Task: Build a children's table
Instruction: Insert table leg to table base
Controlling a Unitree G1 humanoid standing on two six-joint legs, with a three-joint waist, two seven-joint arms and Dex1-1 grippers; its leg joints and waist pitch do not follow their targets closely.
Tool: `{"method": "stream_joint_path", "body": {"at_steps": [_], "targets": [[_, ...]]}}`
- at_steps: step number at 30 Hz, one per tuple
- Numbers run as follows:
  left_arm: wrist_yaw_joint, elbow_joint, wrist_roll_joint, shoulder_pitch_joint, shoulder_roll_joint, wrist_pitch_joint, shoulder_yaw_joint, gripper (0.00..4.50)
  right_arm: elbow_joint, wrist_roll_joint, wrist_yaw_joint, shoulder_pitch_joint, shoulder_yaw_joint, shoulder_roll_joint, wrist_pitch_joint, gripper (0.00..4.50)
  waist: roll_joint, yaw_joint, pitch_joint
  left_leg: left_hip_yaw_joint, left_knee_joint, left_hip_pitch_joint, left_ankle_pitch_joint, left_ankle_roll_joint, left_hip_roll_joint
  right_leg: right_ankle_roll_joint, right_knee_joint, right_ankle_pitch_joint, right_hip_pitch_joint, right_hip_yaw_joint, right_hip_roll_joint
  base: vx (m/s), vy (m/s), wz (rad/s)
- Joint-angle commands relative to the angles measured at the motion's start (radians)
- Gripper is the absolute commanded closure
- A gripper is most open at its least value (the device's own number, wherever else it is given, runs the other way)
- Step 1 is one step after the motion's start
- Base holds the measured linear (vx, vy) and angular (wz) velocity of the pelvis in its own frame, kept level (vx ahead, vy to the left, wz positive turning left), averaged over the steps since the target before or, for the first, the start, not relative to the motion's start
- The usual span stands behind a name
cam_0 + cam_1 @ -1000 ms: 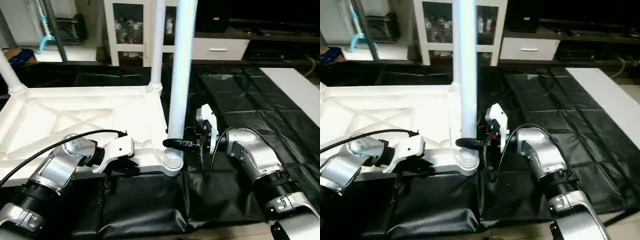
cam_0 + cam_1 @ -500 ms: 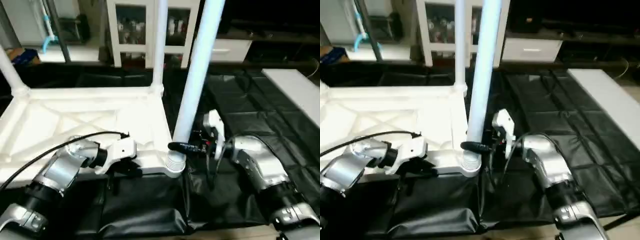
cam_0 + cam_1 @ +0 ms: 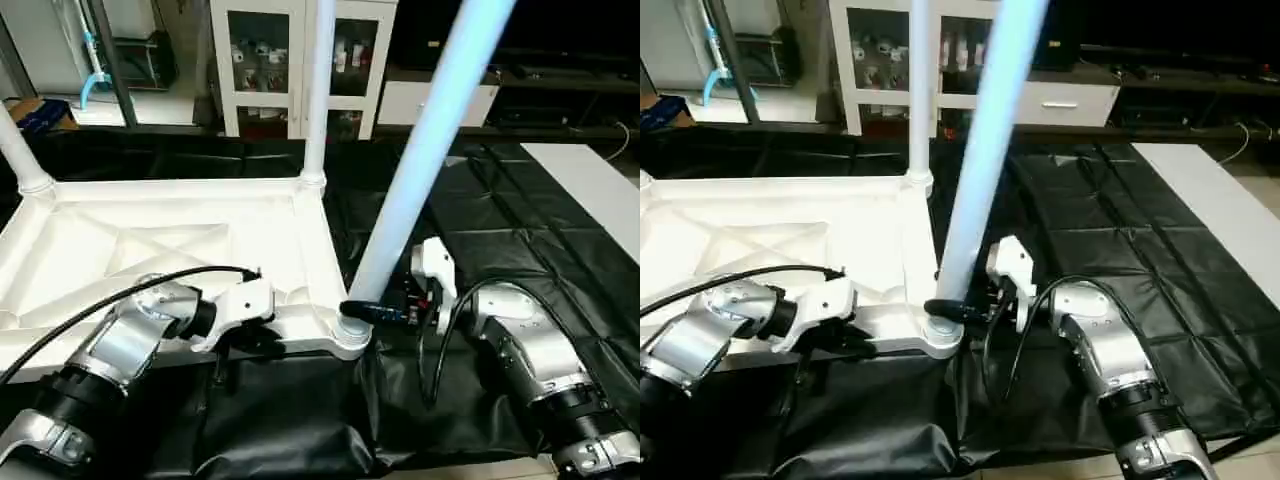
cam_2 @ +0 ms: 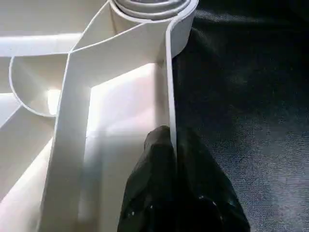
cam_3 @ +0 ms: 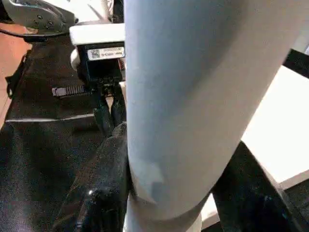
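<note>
Two legs (image 3: 318, 95) already upright at far corners of table top (image 3: 150, 250); third leg (image 3: 420, 160) leans at near right socket, right gripper (image 3: 365, 312) clamping its base, left gripper (image 4: 171, 145) pinching near rim; I straighten before threading

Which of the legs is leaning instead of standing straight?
The leg gripped by the right gripper at the tabletop's near corner socket, tilting right. The far-corner leg stands upright.

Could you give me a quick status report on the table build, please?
Left gripper shut on tabletop rim. Right gripper clamps tilted leg at near corner socket. Nothing in the way.
</note>
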Motion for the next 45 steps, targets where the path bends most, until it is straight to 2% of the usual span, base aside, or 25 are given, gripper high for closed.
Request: {"method": "stream_joint_path", "body": {"at_steps": [1, 2, 3, 4, 5, 6, 7, 8, 9, 10, 11, 13, 14, 15, 18, 21, 26, 29, 30, 31, 33, 35, 38, 39, 45], "targets": [[-0.029, -0.036, -0.002, -0.006, -0.002, -0.025, -0.020, 4.50, 0.098, -0.116, -0.022, 0.059, 0.067, -0.040, 0.052, 2.66, 0.028, -0.007, -0.018, -0.035, -0.165, -0.008, -0.889, -0.092, 0.084, -0.041, -0.021, -0.450, 0.028, 0.029, -0.022, 0.000, 0.000, 0.00], [-0.028, -0.038, -0.002, -0.006, -0.001, -0.024, -0.020, 4.50, 0.112, -0.132, -0.020, 0.063, 0.075, -0.049, 0.052, 2.66, 0.028, 0.020, -0.017, -0.013, -0.205, -0.030, -0.909, -0.098, 0.092, -0.055, 0.040, -0.380, 0.046, 0.046, -0.005, 0.000, 0.000, 0.00], [-0.027, -0.038, -0.002, -0.006, -0.001, -0.024, -0.020, 4.50, 0.114, -0.134, -0.018, 0.065, 0.077, -0.051, 0.052, 2.66, 0.017, 0.036, -0.020, 0.021, -0.193, 0.007, -0.858, -0.108, 0.075, -0.073, 0.016, -0.422, -0.001, 0.066, -0.003, 0.021, -0.078, 0.24], [-0.026, -0.038, -0.001, -0.006, 0.000, -0.024, -0.020, 4.50, 0.116, -0.138, -0.015, 0.069, 0.081, -0.055, 0.053, 2.66, -0.018, 0.018, -0.026, 0.016, -0.125, 0.042, -0.770, -0.088, 0.045, -0.044, -0.050, -0.568, -0.046, 0.080, -0.021, 0.021, -0.078, 0.24], [-0.025, -0.040, -0.001, -0.004, 0.000, -0.024, -0.020, 4.50, 0.114, -0.140, -0.015, 0.076, 0.080, -0.055, 0.053, 2.66, -0.041, 0.028, -0.023, 0.023, 0.035, 0.112, -0.448, -0.026, -0.011, 0.014, -0.168, -0.917, -0.125, 0.088, -0.087, 0.072, -0.105, 0.17], [-0.025, -0.040, 0.000, -0.004, 0.001, -0.024, -0.020, 4.50, 0.112, -0.141, -0.015, 0.081, 0.080, -0.055, 0.054, 2.66, -0.029, 0.040, -0.026, -0.015, -0.001, 0.010, -0.208, 0.021, 0.019, 0.004, -0.133, -0.941, -0.015, 0.138, -0.146, 0.104, -0.034, -0.23], [-0.024, -0.042, 0.000, -0.002, 0.001, -0.024, -0.020, 4.50, 0.111, -0.143, -0.017, 0.085, 0.079, -0.055, 0.053, 2.66, -0.025, 0.049, -0.029, -0.023, -0.045, -0.025, -0.185, 0.011, 0.034, 0.003, -0.102, -0.861, 0.014, 0.122, -0.119, 0.104, -0.034, -0.23], [-0.025, -0.044, 0.000, -0.001, 0.002, -0.023, -0.019, 4.50, 0.111, -0.143, -0.019, 0.088, 0.079, -0.055, 0.052, 2.66, -0.016, 0.043, -0.039, -0.025, -0.086, -0.012, -0.258, -0.005, 0.059, -0.033, -0.066, -0.600, -0.003, 0.103, -0.065, 0.085, 0.040, -0.31], [-0.025, -0.044, 0.000, -0.001, 0.002, -0.023, -0.019, 4.50, 0.111, -0.143, -0.019, 0.088, 0.079, -0.055, 0.052, 2.66, -0.009, 0.036, -0.040, -0.026, -0.093, -0.006, -0.311, -0.013, 0.065, -0.062, -0.052, -0.498, -0.008, 0.102, -0.050, 0.000, 0.000, 0.00], [-0.025, -0.046, -0.001, 0.001, 0.003, -0.022, -0.019, 4.50, 0.111, -0.140, -0.028, 0.094, 0.077, -0.053, 0.051, 2.66, -0.006, 0.027, -0.037, -0.025, -0.100, 0.002, -0.425, -0.031, 0.069, -0.111, -0.042, -0.395, -0.014, 0.107, -0.041, 0.000, 0.000, 0.00], [-0.025, -0.047, -0.001, 0.001, 0.003, -0.022, -0.018, 4.50, 0.111, -0.139, -0.032, 0.095, 0.075, -0.052, 0.051, 2.66, 0.001, 0.027, -0.034, -0.018, -0.099, 0.016, -0.496, -0.041, 0.064, -0.143, -0.043, -0.383, -0.024, 0.114, -0.038, 0.000, 0.000, 0.00], [-0.025, -0.048, -0.001, 0.003, 0.004, -0.022, -0.017, 4.50, 0.110, -0.135, -0.048, 0.100, 0.070, -0.048, 0.049, 2.66, 0.006, 0.017, -0.027, -0.017, -0.097, 0.032, -0.602, -0.050, 0.059, -0.136, -0.056, -0.451, -0.035, 0.106, -0.031, 0.000, 0.000, 0.00], [-0.025, -0.045, -0.002, 0.000, 0.004, -0.024, -0.019, 4.50, 0.116, -0.129, -0.067, 0.096, 0.061, -0.044, 0.042, 2.66, -0.002, 0.007, -0.032, -0.030, -0.102, 0.022, -0.642, -0.044, 0.060, -0.108, -0.055, -0.469, -0.018, 0.102, -0.036, 0.000, 0.000, 0.00], [-0.025, -0.045, -0.002, -0.001, 0.004, -0.025, -0.020, 4.50, 0.118, -0.126, -0.071, 0.094, 0.057, -0.042, 0.042, 2.66, 0.002, 0.006, -0.030, -0.032, -0.105, 0.022, -0.654, -0.043, 0.060, -0.101, -0.056, -0.475, -0.018, 0.100, -0.037, 0.000, 0.000, 0.00], [-0.025, -0.041, 0.000, -0.006, 0.001, -0.029, -0.021, 4.50, 0.124, -0.118, -0.079, 0.085, 0.046, -0.041, 0.042, 2.66, -0.002, -0.001, -0.032, -0.028, -0.100, 0.026, -0.632, -0.032, 0.056, -0.097, -0.064, -0.497, -0.023, 0.106, -0.043, 0.000, 0.000, 0.00], [-0.001, -0.030, 0.012, -0.014, -0.009, -0.050, -0.017, 4.50, 0.132, -0.115, -0.077, 0.074, 0.039, -0.044, 0.042, 2.66, -0.002, -0.004, -0.030, -0.029, -0.098, 0.027, -0.633, -0.027, 0.056, -0.076, -0.072, -0.552, -0.025, 0.101, -0.045, 0.000, 0.000, 0.00], [0.016, -0.027, 0.009, -0.018, -0.024, -0.045, -0.009, 4.50, 0.135, -0.108, -0.080, 0.062, 0.033, -0.040, 0.045, 2.66, 0.000, -0.005, -0.028, -0.027, -0.100, 0.029, -0.643, -0.028, 0.057, -0.076, -0.077, -0.535, -0.028, 0.095, -0.042, 0.000, 0.000, 0.00], [0.010, -0.035, -0.002, -0.017, -0.026, -0.018, -0.004, 4.50, 0.133, -0.104, -0.083, 0.059, 0.033, -0.036, 0.046, 2.66, 0.002, -0.009, -0.026, -0.034, -0.107, 0.024, -0.676, -0.032, 0.059, -0.054, -0.079, -0.552, -0.021, 0.086, -0.043, 0.000, 0.000, 0.00], [0.009, -0.040, -0.005, -0.016, -0.026, -0.010, -0.004, 4.22, 0.133, -0.103, -0.083, 0.058, 0.033, -0.035, 0.046, 2.66, 0.004, -0.009, -0.025, -0.035, -0.109, 0.026, -0.689, -0.034, 0.060, -0.050, -0.079, -0.550, -0.021, 0.084, -0.043, 0.000, 0.000, 0.00], [0.007, -0.044, -0.009, -0.015, -0.026, -0.003, -0.003, 4.05, 0.132, -0.102, -0.083, 0.058, 0.032, -0.035, 0.046, 2.66, 0.001, -0.010, -0.026, -0.035, -0.109, 0.027, -0.690, -0.035, 0.060, -0.050, -0.080, -0.546, -0.021, 0.084, -0.043, 0.000, 0.000, 0.00], [0.011, -0.046, -0.004, -0.013, -0.026, -0.018, -0.004, 3.94, 0.133, -0.099, -0.084, 0.057, 0.031, -0.033, 0.046, 2.66, 0.003, -0.009, -0.028, -0.035, -0.110, 0.024, -0.678, -0.034, 0.060, -0.056, -0.079, -0.525, -0.018, 0.087, -0.046, 0.000, 0.000, 0.00], [-0.002, -0.046, -0.002, -0.011, -0.021, -0.026, -0.011, 4.37, 0.134, -0.095, -0.087, 0.054, 0.027, -0.030, 0.046, 2.66, 0.002, -0.007, -0.028, -0.032, -0.111, 0.021, -0.659, -0.034, 0.060, -0.069, -0.078, -0.509, -0.020, 0.093, -0.049, 0.000, 0.000, 0.00], [-0.013, -0.053, -0.006, -0.006, -0.016, -0.013, -0.018, 4.23, 0.138, -0.094, -0.087, 0.052, 0.023, -0.030, 0.044, 2.66, 0.001, -0.009, -0.027, -0.032, -0.111, 0.017, -0.647, -0.033, 0.060, -0.070, -0.076, -0.516, -0.018, 0.095, -0.050, 0.000, 0.000, 0.00], [-0.013, -0.053, -0.006, -0.005, -0.016, -0.013, -0.019, 4.36, 0.138, -0.094, -0.087, 0.052, 0.023, -0.030, 0.044, 2.66, 0.001, -0.006, -0.028, -0.030, -0.110, 0.021, -0.642, -0.032, 0.059, -0.071, -0.079, -0.519, -0.021, 0.097, -0.050, 0.000, 0.000, 0.00], [-0.005, -0.046, 0.006, -0.014, -0.018, -0.017, -0.020, 4.50, 0.142, -0.088, -0.099, 0.043, 0.011, -0.027, 0.035, 2.66, 0.003, -0.008, -0.028, -0.028, -0.110, 0.020, -0.635, -0.033, 0.060, -0.091, -0.074, -0.485, -0.022, 0.098, -0.047, 0.000, 0.000, 0.00]]}}
